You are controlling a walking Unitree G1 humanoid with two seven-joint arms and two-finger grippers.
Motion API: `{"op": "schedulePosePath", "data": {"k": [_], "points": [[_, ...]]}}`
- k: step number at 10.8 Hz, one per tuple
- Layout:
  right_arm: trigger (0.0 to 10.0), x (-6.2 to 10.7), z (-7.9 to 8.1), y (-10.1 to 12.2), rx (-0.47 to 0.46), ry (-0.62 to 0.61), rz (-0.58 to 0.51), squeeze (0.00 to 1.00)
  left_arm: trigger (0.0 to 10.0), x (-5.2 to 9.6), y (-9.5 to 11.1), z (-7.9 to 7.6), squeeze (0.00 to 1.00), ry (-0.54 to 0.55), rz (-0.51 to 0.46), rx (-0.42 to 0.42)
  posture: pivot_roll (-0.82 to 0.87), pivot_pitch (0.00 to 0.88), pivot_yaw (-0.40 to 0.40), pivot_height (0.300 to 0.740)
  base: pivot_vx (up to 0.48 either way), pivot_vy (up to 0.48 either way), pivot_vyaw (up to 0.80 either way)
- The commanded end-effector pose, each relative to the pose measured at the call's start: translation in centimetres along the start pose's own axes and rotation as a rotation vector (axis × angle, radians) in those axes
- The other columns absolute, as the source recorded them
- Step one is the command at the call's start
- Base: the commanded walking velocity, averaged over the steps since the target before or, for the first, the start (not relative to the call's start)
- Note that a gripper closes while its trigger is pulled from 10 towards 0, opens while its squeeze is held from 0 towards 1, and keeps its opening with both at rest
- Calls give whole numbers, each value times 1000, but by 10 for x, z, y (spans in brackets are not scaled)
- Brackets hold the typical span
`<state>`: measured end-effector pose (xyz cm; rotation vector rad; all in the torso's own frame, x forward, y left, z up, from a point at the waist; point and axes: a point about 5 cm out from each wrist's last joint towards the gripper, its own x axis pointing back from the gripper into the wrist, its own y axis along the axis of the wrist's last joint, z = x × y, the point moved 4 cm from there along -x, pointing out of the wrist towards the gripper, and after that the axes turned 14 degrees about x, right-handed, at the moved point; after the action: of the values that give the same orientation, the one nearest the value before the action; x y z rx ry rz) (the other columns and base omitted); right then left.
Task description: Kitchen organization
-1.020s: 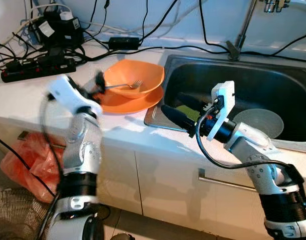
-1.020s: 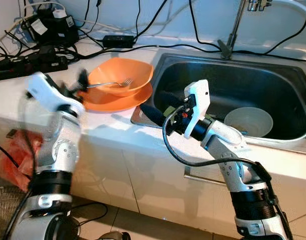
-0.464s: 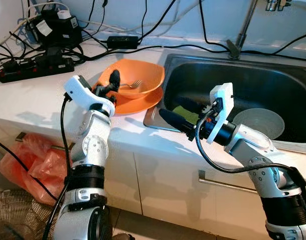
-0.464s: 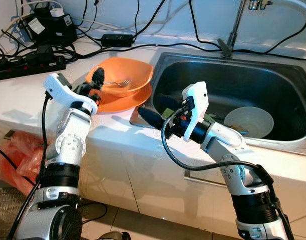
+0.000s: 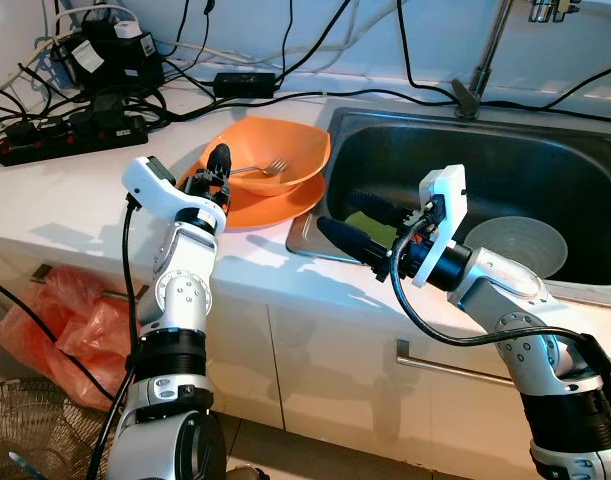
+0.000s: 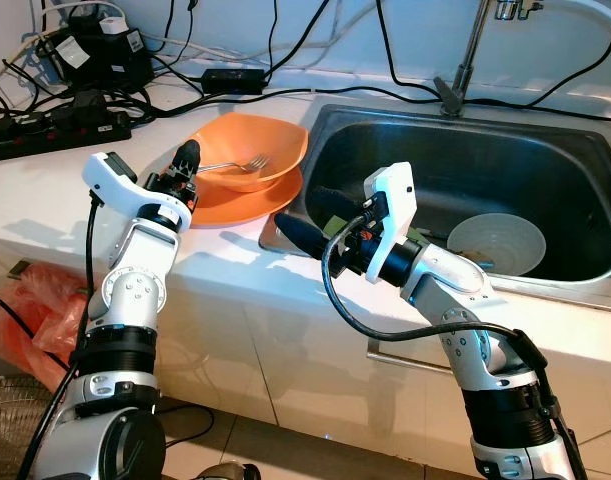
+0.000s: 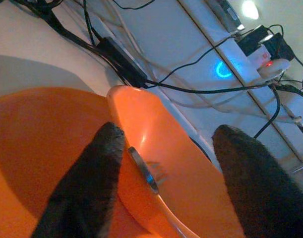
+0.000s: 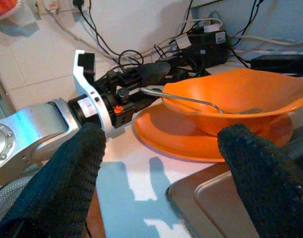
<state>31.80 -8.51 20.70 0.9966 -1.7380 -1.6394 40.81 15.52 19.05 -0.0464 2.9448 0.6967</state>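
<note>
An orange bowl (image 5: 285,150) sits on an orange plate (image 5: 275,208) on the white counter, left of the sink. A metal fork (image 5: 253,170) lies in the bowl, its handle sticking out over the left rim. My left gripper (image 5: 213,172) is open at that rim. In the left wrist view the fork handle (image 7: 144,171) and the bowl rim lie between its two fingers (image 7: 91,173), untouched. My right gripper (image 5: 340,210) hovers open over the sink's front left corner, pointing at the plate (image 8: 191,144).
The steel sink (image 5: 505,165) holds a pale bowl (image 5: 515,245) and a green sponge (image 5: 370,225). A power strip (image 5: 75,135) and tangled cables fill the counter's back left. An orange plastic bag (image 5: 55,320) hangs from the cabinet handle to the left.
My left arm swung in from a blurred raised pose and brought its gripper to the bowl's left rim by the fork handle. The right arm has hardly moved.
</note>
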Motion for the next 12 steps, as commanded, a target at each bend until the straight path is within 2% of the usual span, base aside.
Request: {"op": "schedulePosePath", "data": {"k": [1, 12], "points": [[10000, 0, 0, 5, 5, 1, -13, 0, 0, -3, 2, -4, 0, -12, 4, 13, -1, 28, 63, 740, 0, 0, 0], [10000, -2, -4, 4, 2, -11, -13, 0, 0, -6, 8, -4, 0, -2, -7, 76, 7, 18, 61, 740, 0, 0, 0]]}}
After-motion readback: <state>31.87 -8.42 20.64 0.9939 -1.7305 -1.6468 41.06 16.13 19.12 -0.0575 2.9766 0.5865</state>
